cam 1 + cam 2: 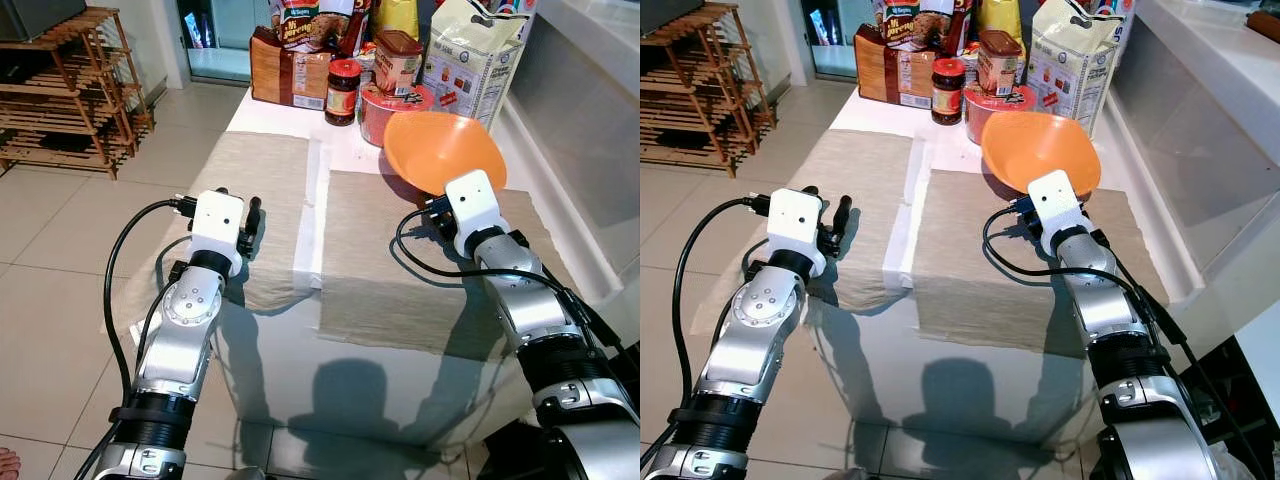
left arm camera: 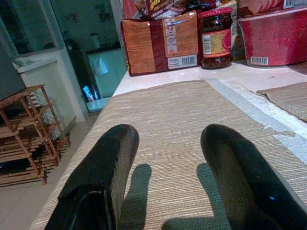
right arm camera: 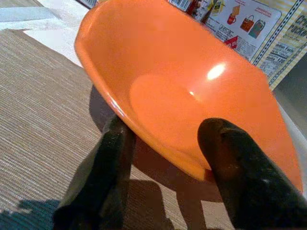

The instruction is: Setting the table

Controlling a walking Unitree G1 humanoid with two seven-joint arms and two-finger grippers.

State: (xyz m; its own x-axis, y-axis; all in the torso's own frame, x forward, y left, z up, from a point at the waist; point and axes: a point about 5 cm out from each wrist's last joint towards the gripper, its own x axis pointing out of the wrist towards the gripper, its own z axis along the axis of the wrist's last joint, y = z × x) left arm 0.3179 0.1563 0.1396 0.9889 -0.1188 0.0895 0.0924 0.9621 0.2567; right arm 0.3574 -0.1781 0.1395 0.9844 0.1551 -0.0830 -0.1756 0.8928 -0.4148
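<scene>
Orange bowl [image 3: 192, 91] rim between right tool's open fingers, tilted above placemat [image 3: 43, 105].

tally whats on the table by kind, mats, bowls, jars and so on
mats: 2
bowls: 1, orange, its rim between the right pincer's open fingers
jars: 2
red tubs: 1
bags and packets: 3 or more, partly hidden
total: at least 9

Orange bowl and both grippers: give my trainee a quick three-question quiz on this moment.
1. True or false: the right gripper pinches the rim of the orange bowl.
2. The bowl is: A) flat on the placemat, B) tilted, C) upside down?
3. What does the left gripper hold?

Key: 1 false, the fingers are open, one finger inside the rim, one under it. 2 B. 3 nothing; it is open over the left placemat.
</scene>
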